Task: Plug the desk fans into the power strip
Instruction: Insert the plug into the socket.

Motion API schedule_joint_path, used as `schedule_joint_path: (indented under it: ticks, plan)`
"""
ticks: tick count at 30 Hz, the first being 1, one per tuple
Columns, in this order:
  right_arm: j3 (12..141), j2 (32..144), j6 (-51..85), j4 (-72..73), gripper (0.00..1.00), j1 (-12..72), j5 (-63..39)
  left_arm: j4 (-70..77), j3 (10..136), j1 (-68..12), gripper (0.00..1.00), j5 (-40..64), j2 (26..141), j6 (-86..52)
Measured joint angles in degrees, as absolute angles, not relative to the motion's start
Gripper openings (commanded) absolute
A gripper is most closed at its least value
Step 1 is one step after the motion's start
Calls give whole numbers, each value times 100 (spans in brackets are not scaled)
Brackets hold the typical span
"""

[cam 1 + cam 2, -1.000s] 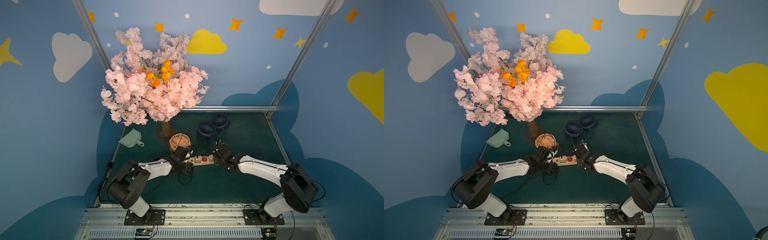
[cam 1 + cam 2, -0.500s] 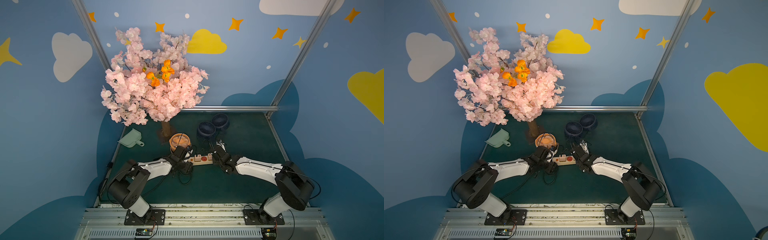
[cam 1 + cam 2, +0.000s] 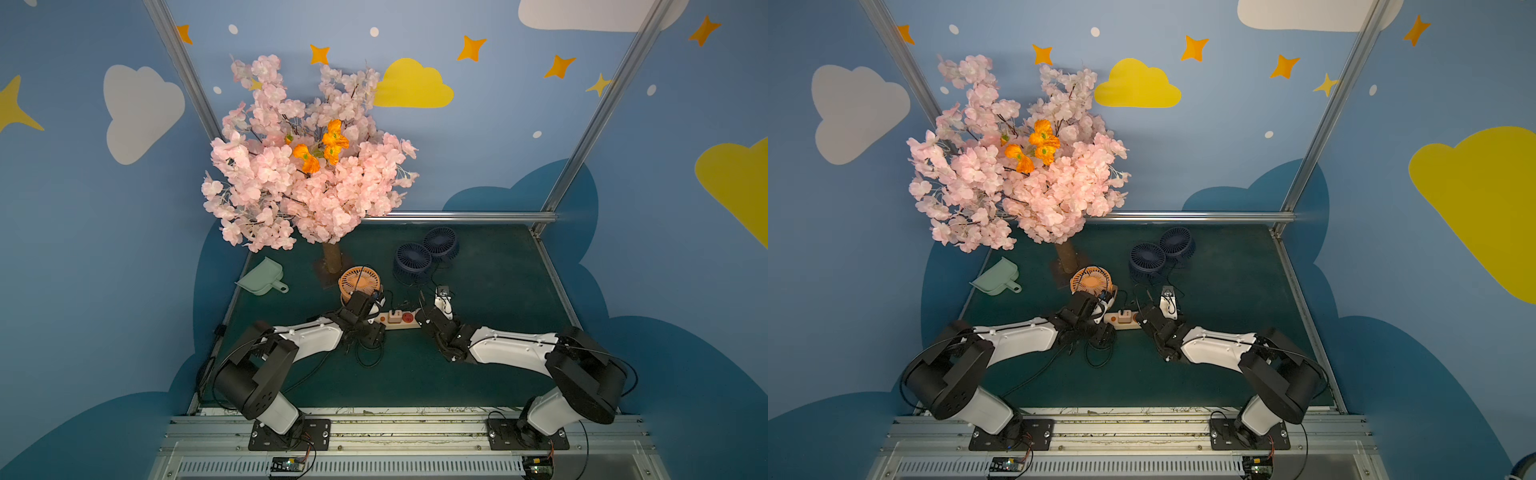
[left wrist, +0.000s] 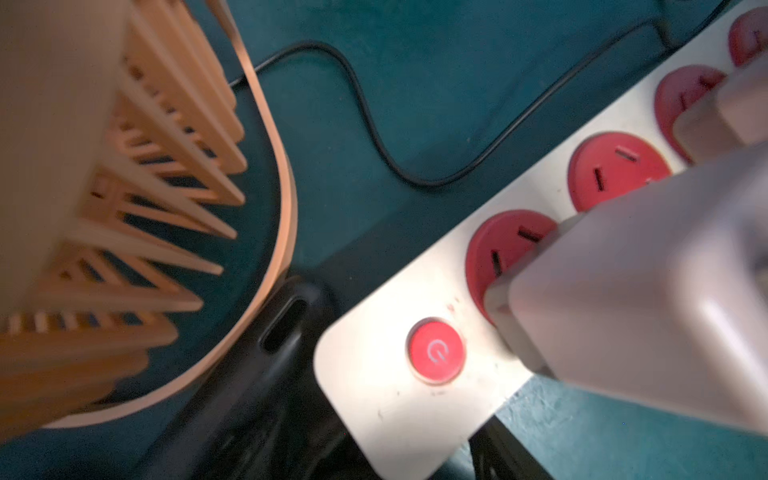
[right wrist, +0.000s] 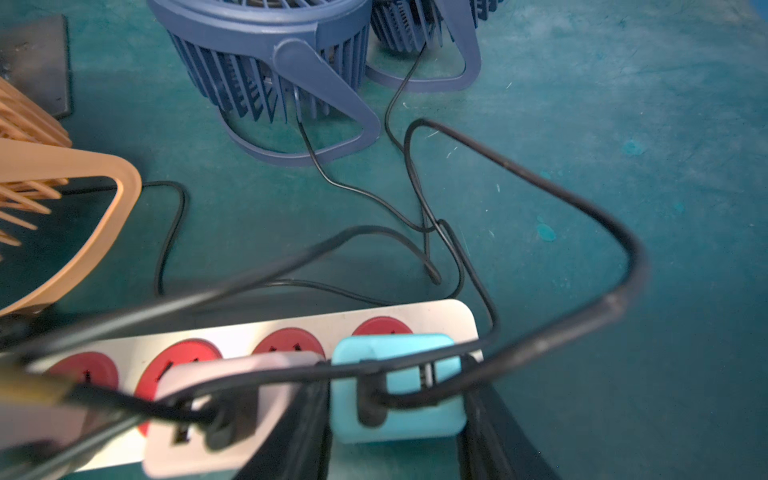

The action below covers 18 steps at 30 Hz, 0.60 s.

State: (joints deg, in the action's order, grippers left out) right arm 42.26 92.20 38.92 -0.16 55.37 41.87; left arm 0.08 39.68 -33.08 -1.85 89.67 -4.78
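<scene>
Blue walls (image 3: 498, 145) (clouds (image 3: 411, 85), orange stars (image 3: 471, 46)); dark green mat (image 3: 498, 374); aluminium corner posts (image 3: 601, 108).

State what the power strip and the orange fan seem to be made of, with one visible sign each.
The power strip looks like smooth cream plastic: light sheen, rounded moulded corners. The orange fan seems matt plastic: thin moulded grille ribs.

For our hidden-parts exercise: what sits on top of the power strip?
Over the strip: a white plug by the button, a white adapter, a blue adapter, cords. Their prongs and parts of the sockets are covered.
</scene>
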Motion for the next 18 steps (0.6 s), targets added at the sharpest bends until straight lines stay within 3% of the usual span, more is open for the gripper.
schedule_joint_path:
  ticks: [10,18]
  plan:
    - [3957,9301,4158,475,0,5793,4624,40,3883,-3288,72,-165,8595,-478]
    - [3999,9135,3990,237,0,5712,4322,21,3732,-3288,72,-102,8348,-499]
